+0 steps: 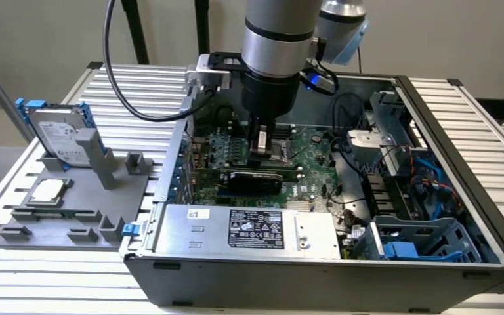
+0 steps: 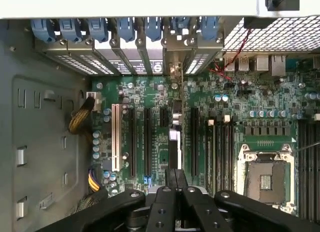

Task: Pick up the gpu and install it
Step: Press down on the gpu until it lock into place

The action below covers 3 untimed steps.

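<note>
The gpu (image 1: 252, 178) stands upright on edge on the green motherboard (image 1: 314, 141) inside the open computer case, its black face toward the case's front. In the wrist view the gpu (image 2: 174, 142) shows edge-on as a thin strip lying along an expansion slot, its bracket end (image 2: 173, 74) by the rear slot openings. My gripper (image 1: 259, 157) hangs straight down from the arm onto the card's top edge. In the wrist view the gripper (image 2: 175, 184) has its black fingers (image 2: 161, 202) pressed together on that edge. Whether the card sits fully in the slot cannot be told.
Black expansion slots (image 2: 148, 142) flank the card; the CPU socket (image 2: 265, 179) lies beside them. Blue bracket latches (image 2: 125, 29) line the case's rear wall. The power supply (image 1: 252, 230) sits in front. On the exterior view's left, a grey fixture (image 1: 68, 216) holds a hard drive (image 1: 60, 138).
</note>
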Motion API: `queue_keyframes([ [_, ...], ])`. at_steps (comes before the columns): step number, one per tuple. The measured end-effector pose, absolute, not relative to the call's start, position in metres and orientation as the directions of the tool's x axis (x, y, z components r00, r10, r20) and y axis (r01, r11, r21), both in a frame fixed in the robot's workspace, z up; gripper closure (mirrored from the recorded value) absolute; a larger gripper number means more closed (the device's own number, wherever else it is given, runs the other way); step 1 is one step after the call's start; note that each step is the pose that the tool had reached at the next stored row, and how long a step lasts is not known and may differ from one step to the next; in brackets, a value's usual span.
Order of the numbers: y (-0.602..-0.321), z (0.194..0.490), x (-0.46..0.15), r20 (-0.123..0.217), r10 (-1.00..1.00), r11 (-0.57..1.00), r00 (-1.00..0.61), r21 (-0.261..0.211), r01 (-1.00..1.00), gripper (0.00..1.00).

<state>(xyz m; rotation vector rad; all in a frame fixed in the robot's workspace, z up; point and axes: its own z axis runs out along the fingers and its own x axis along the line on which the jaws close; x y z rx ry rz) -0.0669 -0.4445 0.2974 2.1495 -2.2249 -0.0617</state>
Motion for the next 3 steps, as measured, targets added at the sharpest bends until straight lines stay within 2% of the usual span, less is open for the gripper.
queue_keyframes([
  [3, -0.4445, 0.2974, -0.0669, 0.006, -0.999, 0.035, -0.034, 0.062, -0.998, 1.0],
])
